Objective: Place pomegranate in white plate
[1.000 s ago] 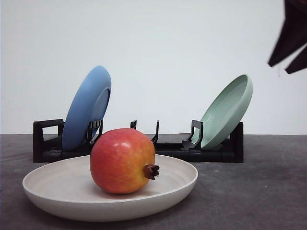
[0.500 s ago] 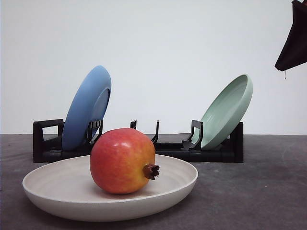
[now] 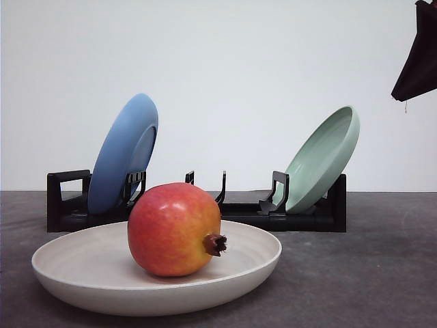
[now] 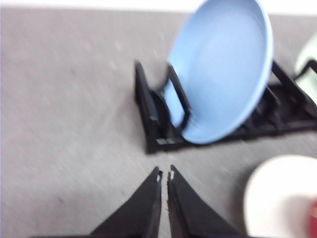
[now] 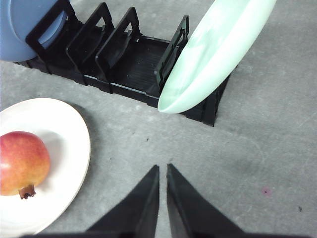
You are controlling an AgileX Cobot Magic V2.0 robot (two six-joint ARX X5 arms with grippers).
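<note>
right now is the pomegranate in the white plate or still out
In. The pomegranate rests inside the white plate, with no gripper on it.

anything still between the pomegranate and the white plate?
No. The pomegranate already sits inside the white plate; nothing covers it. Both pincers, left and right, are shut and apart from it.

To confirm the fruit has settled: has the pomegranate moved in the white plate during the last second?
No. In the front view the pomegranate sits at the same spot in the white plate, in front of the black rack, crown stub pointing the same way.
</note>
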